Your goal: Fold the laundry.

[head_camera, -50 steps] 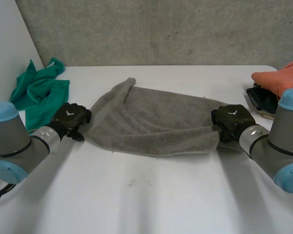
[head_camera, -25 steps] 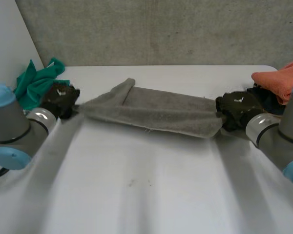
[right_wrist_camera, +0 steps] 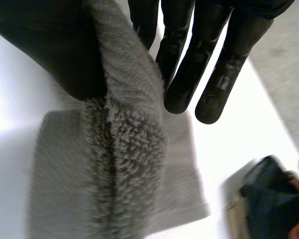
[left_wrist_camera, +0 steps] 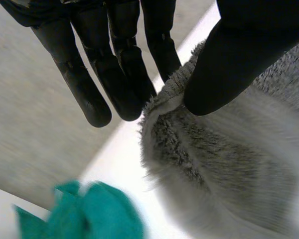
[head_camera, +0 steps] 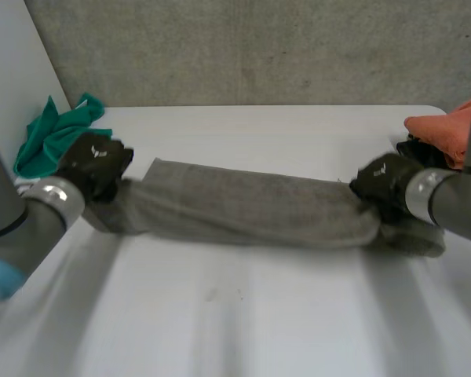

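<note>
A grey towel [head_camera: 243, 206] hangs stretched between my two hands above the white table [head_camera: 243, 314]. My left hand [head_camera: 94, 163] holds its left end; in the left wrist view the thumb [left_wrist_camera: 234, 64] pinches the towel's edge [left_wrist_camera: 224, 164] against the fingers [left_wrist_camera: 114, 74]. My right hand [head_camera: 383, 182] holds the right end; in the right wrist view the thumb [right_wrist_camera: 45, 45] and fingers [right_wrist_camera: 189, 59] clamp the towel's hem [right_wrist_camera: 129, 119], and the rest hangs down below the palm.
A green cloth [head_camera: 51, 141] lies bunched at the table's back left, near my left hand, also under its fingertips as the green cloth [left_wrist_camera: 94, 211]. An orange cloth [head_camera: 443, 129] on a dark object [right_wrist_camera: 269, 199] sits at the back right.
The left hand closed on the towel's left end. Both hands lifted the towel off the table and pulled it taut into a long band; the left hand moved back and outward.
</note>
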### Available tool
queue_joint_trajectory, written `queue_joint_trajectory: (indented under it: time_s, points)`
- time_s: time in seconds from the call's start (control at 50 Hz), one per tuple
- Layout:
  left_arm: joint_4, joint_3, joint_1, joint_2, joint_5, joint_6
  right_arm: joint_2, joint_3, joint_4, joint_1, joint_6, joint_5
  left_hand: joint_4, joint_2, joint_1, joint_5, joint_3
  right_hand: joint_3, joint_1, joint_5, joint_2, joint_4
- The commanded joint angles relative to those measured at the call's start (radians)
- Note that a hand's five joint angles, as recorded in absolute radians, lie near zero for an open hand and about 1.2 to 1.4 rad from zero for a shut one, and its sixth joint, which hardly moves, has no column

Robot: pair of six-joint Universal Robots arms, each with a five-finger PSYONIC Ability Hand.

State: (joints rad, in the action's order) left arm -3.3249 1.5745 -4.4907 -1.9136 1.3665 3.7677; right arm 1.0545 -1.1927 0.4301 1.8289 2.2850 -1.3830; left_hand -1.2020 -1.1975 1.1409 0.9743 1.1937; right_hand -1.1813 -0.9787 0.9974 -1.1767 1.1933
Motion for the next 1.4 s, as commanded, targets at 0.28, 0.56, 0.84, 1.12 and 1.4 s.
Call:
queue_joint_trajectory:
  time_s: [0.28,0.56,0.84,1.12,1.4]
  points:
    - [-0.513,-0.42,0.087,-0.027,0.137,-0.029,0.058,0.252,-0.745,-0.002,0.366,-0.004,-0.194,-0.199,0.255,0.247,0.203,-0.215,-0.418,0.224,-0.22,0.203]
    - [-0.469,0.093,0.087,0.027,0.121,-0.034,0.023,0.091,-0.112,-0.043,0.216,0.176,-0.194,-0.199,0.255,0.247,0.203,-0.215,-0.418,0.224,-0.22,0.203]
    - [-0.453,0.202,0.142,0.01,0.094,-0.063,-0.232,0.177,0.181,-0.092,-0.13,0.072,-0.194,-0.199,0.255,0.247,0.203,0.059,-0.144,-0.049,0.054,-0.071]
    - [-0.452,0.121,0.137,-0.042,0.094,-0.065,-0.049,0.041,-0.326,-0.082,0.184,0.062,-0.194,-0.199,0.255,0.247,0.203,1.007,0.804,-0.997,1.002,-1.019]
    - [-0.45,0.081,0.146,-0.096,0.097,-0.066,0.223,-0.304,-0.341,-0.092,0.392,0.05,-0.194,-0.199,0.255,0.247,0.203,0.859,0.656,-0.849,0.854,-0.871]
